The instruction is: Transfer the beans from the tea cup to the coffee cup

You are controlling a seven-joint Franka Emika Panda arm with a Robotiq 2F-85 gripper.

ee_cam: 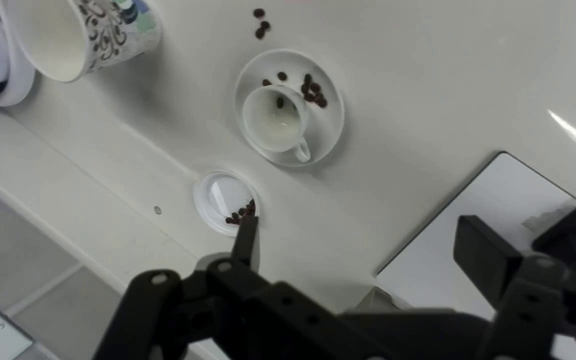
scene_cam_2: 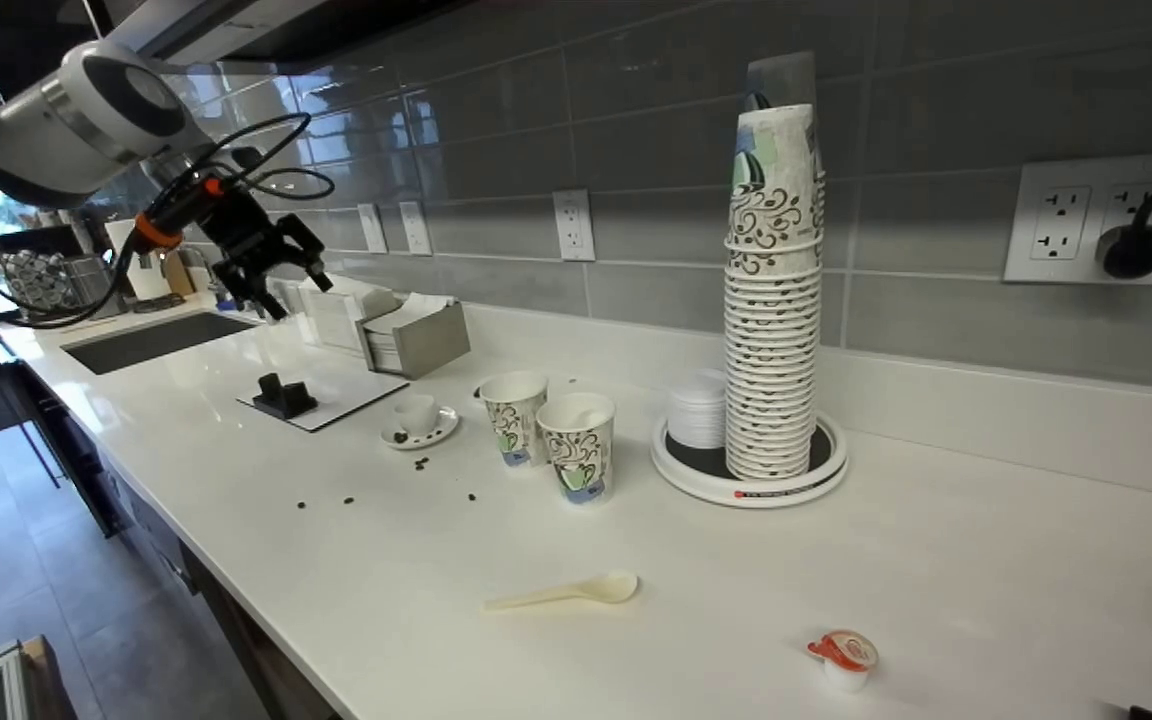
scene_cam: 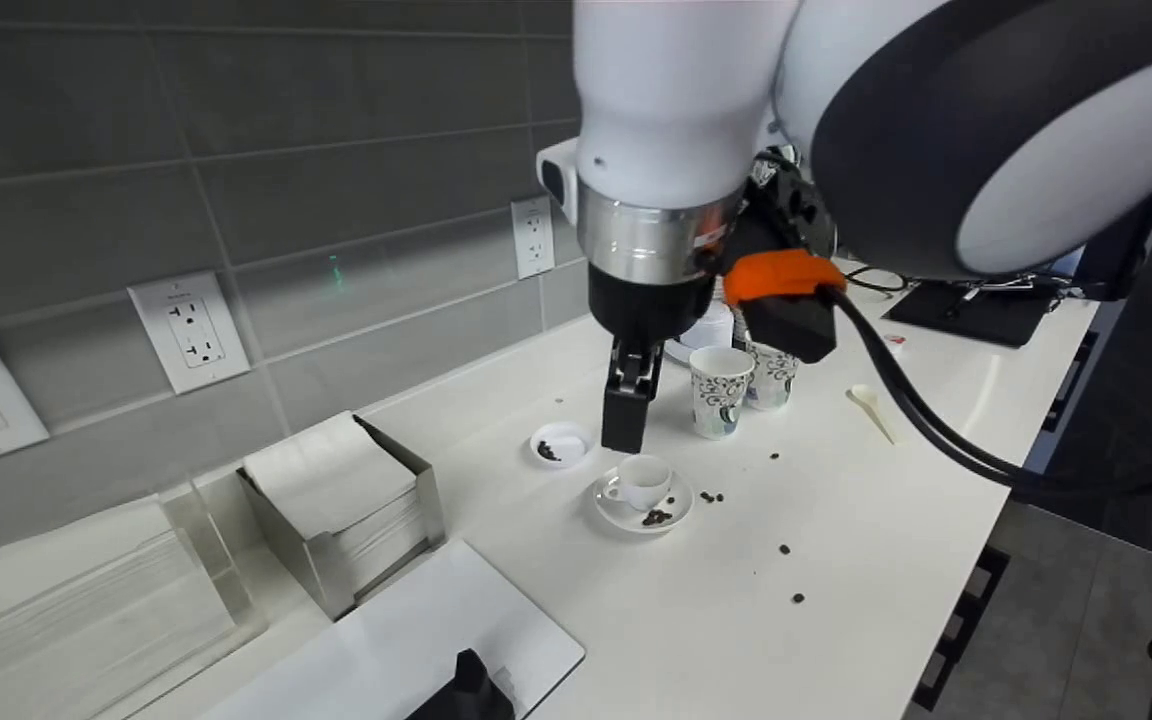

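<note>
With the end effector (ee_cam: 358,231) spread wide and empty, the step is presumably approach; next, align over the upright tea cup (ee_cam: 274,120), with beans (ee_cam: 315,88) on its saucer (ee_cam: 330,120) and at least one inside, then descend and grip for pouring into a paper coffee cup (ee_cam: 123,42).

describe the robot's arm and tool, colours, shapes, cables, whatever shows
The arm is rounded and white, with dark panels and a silver collar. An orange piece and black cables show beside the collar. The tool is black, with two blocky fingers.
</note>
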